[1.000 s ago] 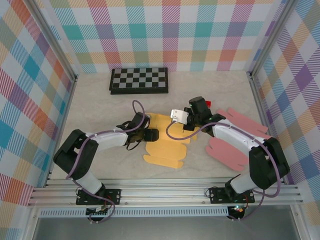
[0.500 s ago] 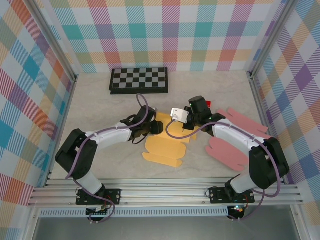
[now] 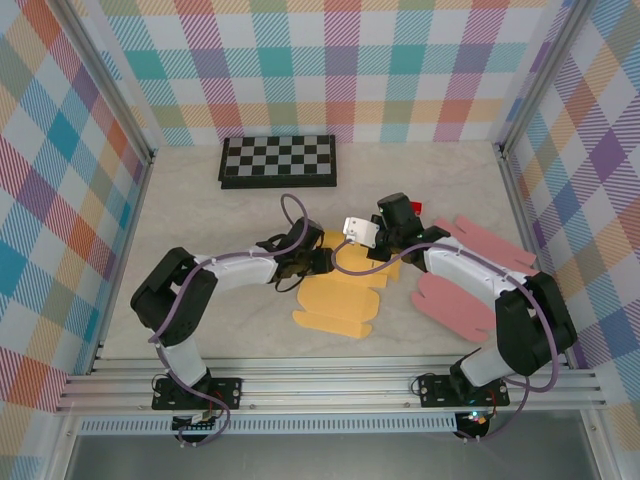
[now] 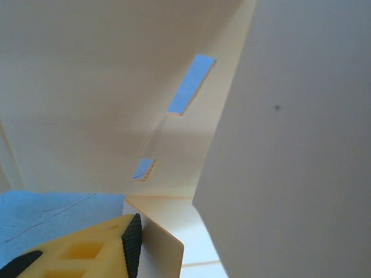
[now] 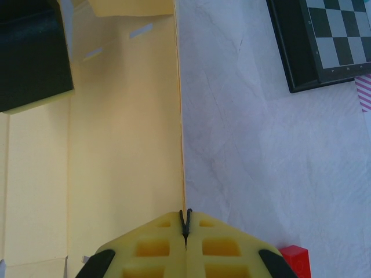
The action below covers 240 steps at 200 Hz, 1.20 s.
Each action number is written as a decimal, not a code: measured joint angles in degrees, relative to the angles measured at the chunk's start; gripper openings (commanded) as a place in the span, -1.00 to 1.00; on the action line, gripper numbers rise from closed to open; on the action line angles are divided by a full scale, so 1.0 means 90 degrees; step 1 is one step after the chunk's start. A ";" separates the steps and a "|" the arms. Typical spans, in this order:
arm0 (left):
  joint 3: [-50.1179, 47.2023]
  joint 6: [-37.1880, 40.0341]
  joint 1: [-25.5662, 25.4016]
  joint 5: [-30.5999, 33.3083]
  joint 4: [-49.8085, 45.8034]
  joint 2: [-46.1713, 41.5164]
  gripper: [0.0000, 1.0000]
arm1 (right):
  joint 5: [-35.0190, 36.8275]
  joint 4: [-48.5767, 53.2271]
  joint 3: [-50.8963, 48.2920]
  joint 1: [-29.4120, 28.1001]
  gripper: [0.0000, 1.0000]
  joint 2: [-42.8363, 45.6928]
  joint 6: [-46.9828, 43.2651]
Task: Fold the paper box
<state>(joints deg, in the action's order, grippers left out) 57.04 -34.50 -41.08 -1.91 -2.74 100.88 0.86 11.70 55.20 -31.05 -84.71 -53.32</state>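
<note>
— Where's our left hand (image 3: 312,262)?
— At the left flap of the yellow paper box (image 3: 340,296), mid-bench (image 3: 200,212). Its fingers are partly open.
— And our right hand (image 5: 185,216)?
— Fingers pressed together, pinching the box's far right edge.
</note>
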 measured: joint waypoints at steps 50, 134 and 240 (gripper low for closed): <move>0.0063 -0.0840 -0.0355 0.0372 -0.0182 0.0002 -0.06 | 0.0029 0.0000 -0.0015 0.0000 -1.00 0.0000 0.0041; -0.0483 -0.2467 -0.0663 0.0831 0.0709 0.0085 0.26 | 0.0044 -0.0002 -0.0100 -0.0002 -1.00 -0.0036 0.0083; -0.0389 -0.1479 -0.0243 0.1231 -0.1027 -0.1804 0.38 | 0.0070 -0.0202 -0.0109 0.0121 -1.00 -0.0036 0.0112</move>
<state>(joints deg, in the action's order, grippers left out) 53.54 -47.81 -43.27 9.17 -11.99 84.64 1.50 9.89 54.22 -29.95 -85.03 -52.31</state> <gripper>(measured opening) 0.685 0.048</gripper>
